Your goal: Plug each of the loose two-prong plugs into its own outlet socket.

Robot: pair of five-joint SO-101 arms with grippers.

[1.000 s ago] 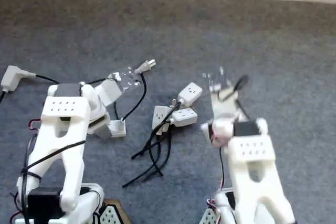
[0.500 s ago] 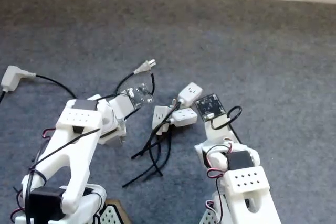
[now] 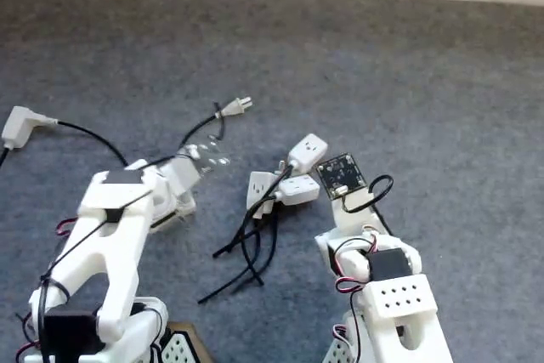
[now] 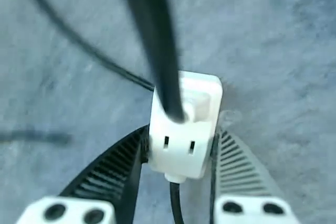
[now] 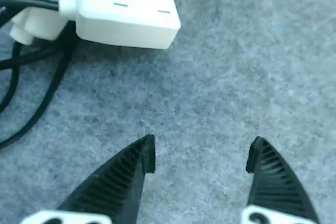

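Observation:
My left gripper (image 4: 181,142) is shut on a white outlet socket (image 4: 185,121) whose two slots face the camera; a thick black cord (image 4: 152,40) crosses in front of it. From the high view this gripper (image 3: 200,159) is just below a loose two-prong plug (image 3: 236,108). A second white plug (image 3: 17,125) lies at the far left. Three white sockets (image 3: 296,189) cluster mid-table. My right gripper (image 5: 202,156) is open over bare carpet, a short way from one of those sockets (image 5: 126,11).
Black cords (image 3: 251,244) trail from the socket cluster toward the table's front, between the two arms. Grey carpet (image 3: 442,108) covers the table, with free room to the right and at the back.
The right arm pulled back and lowered near the socket cluster, then stayed. The left arm shifted toward the left front and its gripper swung, dragging the black cord by the two-prong plug.

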